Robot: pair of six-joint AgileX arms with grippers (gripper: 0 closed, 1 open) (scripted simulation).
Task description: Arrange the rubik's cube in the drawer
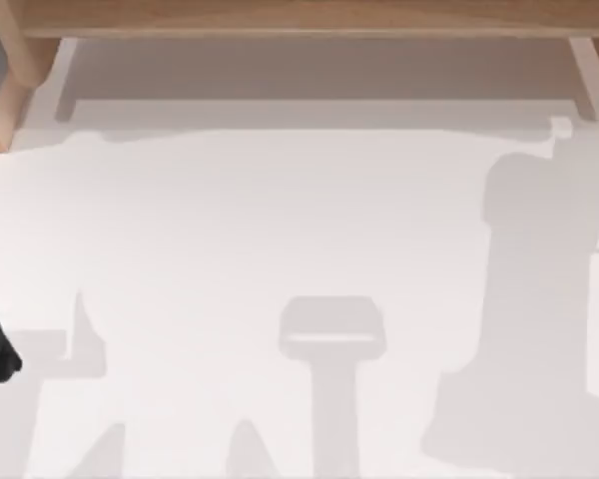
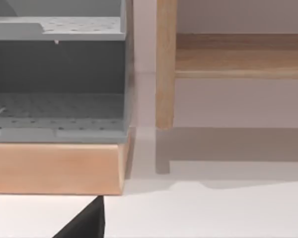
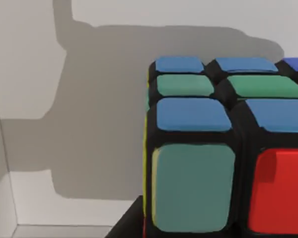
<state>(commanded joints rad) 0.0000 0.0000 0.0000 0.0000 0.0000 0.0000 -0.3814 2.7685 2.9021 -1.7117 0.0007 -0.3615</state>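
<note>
White table (image 1: 280,230), wooden drawer frame (image 1: 309,18) along far edge, rubik's cube (image 3: 223,148) close up, jaws' state cannot tell.

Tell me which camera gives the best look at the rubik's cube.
The right wrist view: the rubik's cube sits close up, its blue, green and red stickers plain. The top and left wrist views give no look at it.

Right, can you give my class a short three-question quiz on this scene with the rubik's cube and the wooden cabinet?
1. True or false: in the right wrist view, the rubik's cube shows blue stickers.
2. In the top view, the frame of the cabinet looks like: A wood, B glass, C wire mesh.
3. Fill in: on the cube's nearest face, the sticker next to the big green one is ____.
Key: 1 true; 2 A; 3 red.
</note>
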